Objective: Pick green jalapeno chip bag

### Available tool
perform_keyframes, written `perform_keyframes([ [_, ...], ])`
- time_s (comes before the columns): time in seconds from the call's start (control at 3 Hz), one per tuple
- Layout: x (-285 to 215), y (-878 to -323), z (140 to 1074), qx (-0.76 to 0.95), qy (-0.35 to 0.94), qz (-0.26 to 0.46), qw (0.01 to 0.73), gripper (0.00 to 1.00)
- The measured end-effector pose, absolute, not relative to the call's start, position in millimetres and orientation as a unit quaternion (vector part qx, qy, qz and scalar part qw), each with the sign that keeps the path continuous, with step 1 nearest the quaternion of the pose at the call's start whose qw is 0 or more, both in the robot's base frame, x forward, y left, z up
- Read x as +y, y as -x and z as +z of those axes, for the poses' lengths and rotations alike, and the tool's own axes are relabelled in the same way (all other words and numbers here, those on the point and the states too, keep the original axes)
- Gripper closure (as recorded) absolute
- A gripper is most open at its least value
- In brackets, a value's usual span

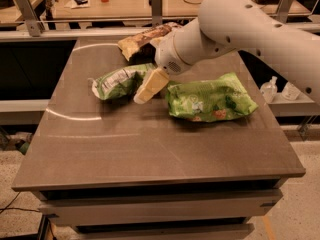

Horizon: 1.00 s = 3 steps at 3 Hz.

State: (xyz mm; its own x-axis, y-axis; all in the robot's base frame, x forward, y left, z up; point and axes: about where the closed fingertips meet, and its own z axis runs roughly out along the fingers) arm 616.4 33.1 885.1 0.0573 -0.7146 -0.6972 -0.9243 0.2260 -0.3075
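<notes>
The green jalapeno chip bag (116, 81) is the smaller narrow green bag with a white panel. It lies on the brown table (150, 144), left of centre. My gripper (149, 87) comes down from the white arm (235, 24) and sits at the bag's right end, touching or just above it. The arm hides the gripper's far side.
A larger lime-green bag with orange marks (211, 98) lies just right of the gripper. A brown and yellow bag (141, 38) lies at the table's back edge, partly behind the arm. Wooden desks with clutter stand behind. Two bottles (272, 88) sit on a shelf to the right.
</notes>
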Motion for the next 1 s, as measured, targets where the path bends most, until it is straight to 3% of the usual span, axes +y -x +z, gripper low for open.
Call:
perform_keyframes([
  [0.33, 39.4, -615.6, 877.8, 0.669, 0.615, 0.144, 0.391, 0.18],
  [1.0, 36.9, -610.4, 875.3, 0.669, 0.615, 0.162, 0.385, 0.64],
])
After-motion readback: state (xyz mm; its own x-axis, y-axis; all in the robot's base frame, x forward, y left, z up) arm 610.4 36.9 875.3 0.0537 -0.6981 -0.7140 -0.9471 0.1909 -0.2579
